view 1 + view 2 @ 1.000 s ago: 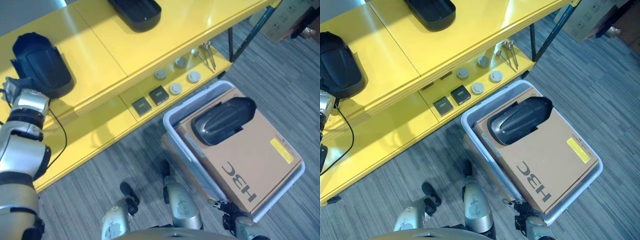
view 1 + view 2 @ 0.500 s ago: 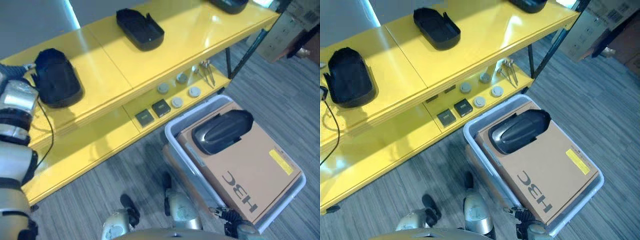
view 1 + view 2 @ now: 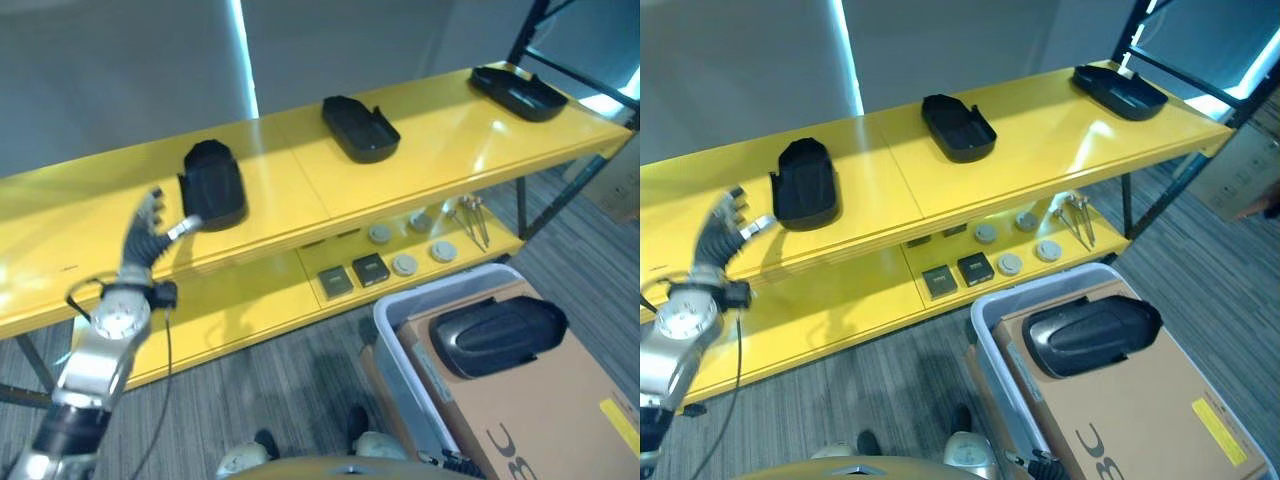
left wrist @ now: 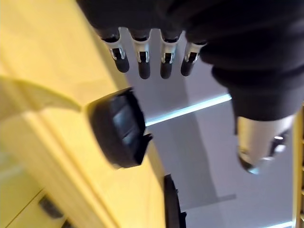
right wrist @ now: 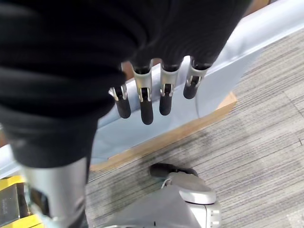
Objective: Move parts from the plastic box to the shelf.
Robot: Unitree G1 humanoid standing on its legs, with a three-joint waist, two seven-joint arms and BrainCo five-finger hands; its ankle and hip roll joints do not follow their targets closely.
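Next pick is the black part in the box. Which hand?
Right. The right hand hangs open beside the plastic box wall, near the black part lying on the cardboard. The left hand is open up at the shelf, farther off.

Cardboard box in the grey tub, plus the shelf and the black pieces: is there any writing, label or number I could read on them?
Cardboard box: large dark letters, upside down and cut off by the picture's edge; not readable as a whole word.
Yellow sticker on that box: print too small to read.
Black parts and yellow shelf: no text visible.
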